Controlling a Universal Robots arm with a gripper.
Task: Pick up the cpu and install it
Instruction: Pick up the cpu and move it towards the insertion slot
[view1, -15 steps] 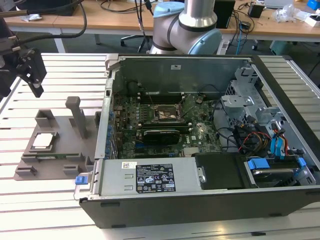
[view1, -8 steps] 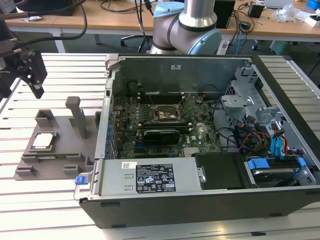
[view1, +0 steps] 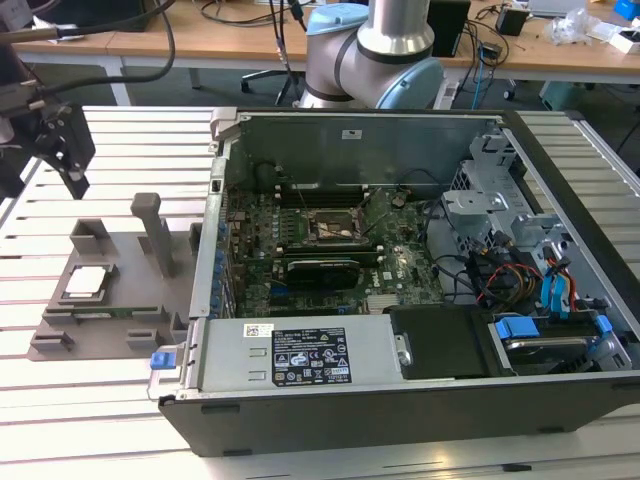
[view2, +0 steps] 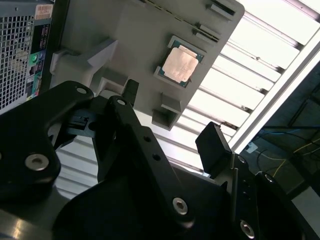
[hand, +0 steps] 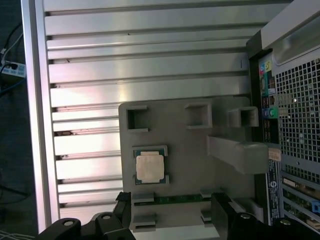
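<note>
Gripper (hand: 172, 204) hovers w/ fingers (view2: 212, 140) spread wide, nothing betw. them. cpu (hand: 149, 167) lies flat in recess of grey holder plate (view1: 125, 268), below and ahead of fingertips, not touching, approx. in line w/ the gap. Open PC case (view1: 350, 390) just beside plate.

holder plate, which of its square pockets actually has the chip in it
The framed pocket holding the cpu, its silvery top showing. The other three square pockets, in a row on the grey holder plate, are empty.
</note>
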